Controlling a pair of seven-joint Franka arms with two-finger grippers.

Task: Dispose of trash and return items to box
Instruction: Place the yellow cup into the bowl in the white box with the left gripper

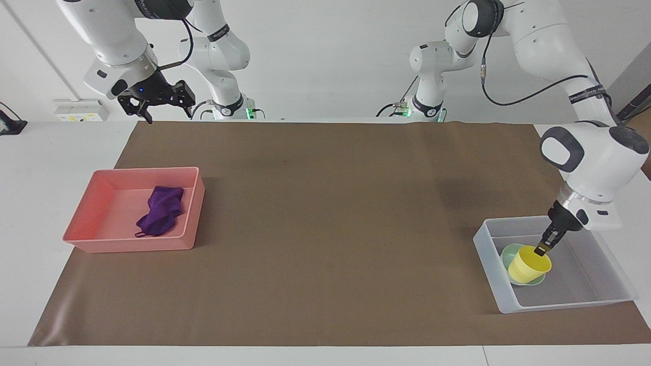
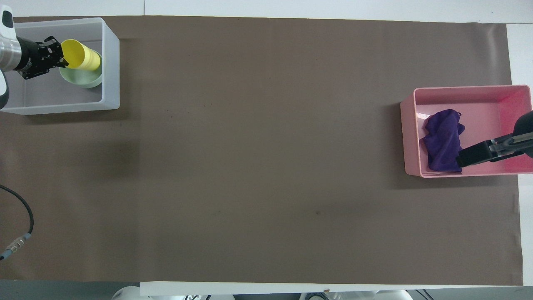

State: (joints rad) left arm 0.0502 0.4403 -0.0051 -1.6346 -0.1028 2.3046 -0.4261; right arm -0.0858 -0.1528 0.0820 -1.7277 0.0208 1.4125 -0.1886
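Note:
My left gripper (image 1: 542, 249) is shut on the rim of the yellow cup (image 1: 529, 267) and holds it tilted, low inside the translucent box (image 1: 489, 264). The cup's base is in or just over the mint-green bowl (image 1: 505, 256), which lies in the box. In the overhead view the left gripper (image 2: 58, 60), cup (image 2: 81, 60), bowl (image 2: 85, 79) and box (image 2: 110, 62) show the same. The purple rag (image 1: 160, 216) lies in the pink tray (image 1: 84, 221). My right gripper (image 1: 161, 107) is open and empty, raised high over the pink tray.
A brown mat (image 1: 325, 229) covers the table between the pink tray at the right arm's end and the box at the left arm's end. In the overhead view the raised right gripper (image 2: 461, 160) overlaps the rag (image 2: 443, 139) and the pink tray (image 2: 410, 137).

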